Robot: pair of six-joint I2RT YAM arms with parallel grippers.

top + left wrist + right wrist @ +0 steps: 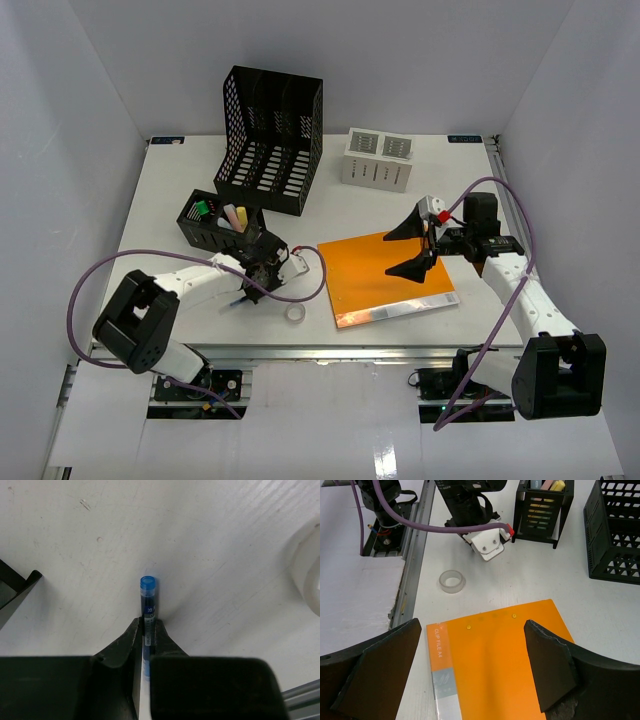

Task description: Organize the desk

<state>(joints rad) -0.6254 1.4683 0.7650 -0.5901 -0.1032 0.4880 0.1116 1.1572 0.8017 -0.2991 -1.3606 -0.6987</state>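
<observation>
Blue-capped plastic pen (148, 590) pinched in the left gripper (148, 629).
Long axis is laid straight out from the fingers toward frame top; right gripper (472, 640) is seen spread.

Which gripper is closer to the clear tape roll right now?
Left. The left gripper, shut on a blue pen, is just beside the tape roll; the right gripper hangs open over the orange folder, farther away.

The flat white desk tabletop (180, 180) shows faint scuffs. The glossy orange plastic clip file (360, 280) carries a pale spine strip. The tall black mesh file rack (270, 140) is perforated throughout. The slim blue-capped pen (148, 587) has a dark barrel.
</observation>
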